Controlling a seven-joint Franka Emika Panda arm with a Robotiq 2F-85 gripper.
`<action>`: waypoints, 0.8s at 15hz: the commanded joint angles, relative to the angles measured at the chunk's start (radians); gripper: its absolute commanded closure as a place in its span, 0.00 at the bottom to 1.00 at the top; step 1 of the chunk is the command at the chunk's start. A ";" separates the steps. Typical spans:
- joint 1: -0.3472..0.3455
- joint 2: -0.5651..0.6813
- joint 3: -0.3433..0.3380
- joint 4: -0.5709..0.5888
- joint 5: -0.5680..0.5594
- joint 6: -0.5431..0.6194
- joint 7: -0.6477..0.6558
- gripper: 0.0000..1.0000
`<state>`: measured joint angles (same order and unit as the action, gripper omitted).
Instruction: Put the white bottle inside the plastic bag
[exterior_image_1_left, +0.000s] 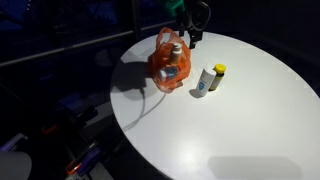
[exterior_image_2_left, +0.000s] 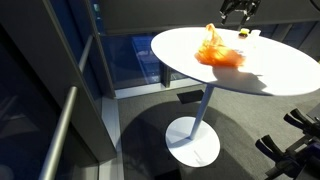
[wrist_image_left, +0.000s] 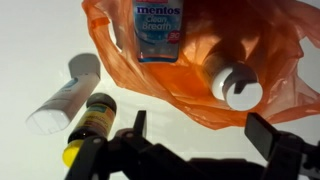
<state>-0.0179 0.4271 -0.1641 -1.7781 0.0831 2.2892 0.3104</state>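
The orange plastic bag (exterior_image_1_left: 163, 66) stands on the round white table (exterior_image_1_left: 230, 120) and shows in both exterior views (exterior_image_2_left: 218, 53). In the wrist view the bag (wrist_image_left: 285, 45) lies open. The white bottle (wrist_image_left: 236, 86) with its white cap sits inside it, next to a Mentos container (wrist_image_left: 158, 30). My gripper (wrist_image_left: 205, 135) is open and empty. It hovers over bare table just short of the bag's rim, with the white bottle a little beyond its fingertips. In the exterior views the gripper (exterior_image_1_left: 195, 34) (exterior_image_2_left: 238, 13) hangs above the far side of the bag.
A small amber bottle with a yellow cap (exterior_image_1_left: 210, 79) stands on the table beside the bag; it shows at the left of the wrist view (wrist_image_left: 92, 122). The table edge curves round near the bag. A dark floor and railing lie below.
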 joint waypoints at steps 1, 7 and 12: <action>-0.029 -0.108 0.002 -0.072 -0.013 -0.101 -0.003 0.00; -0.051 -0.278 0.004 -0.167 -0.049 -0.252 -0.032 0.00; -0.061 -0.415 0.009 -0.240 -0.117 -0.337 -0.052 0.00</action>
<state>-0.0633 0.1077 -0.1673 -1.9516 -0.0005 1.9874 0.2910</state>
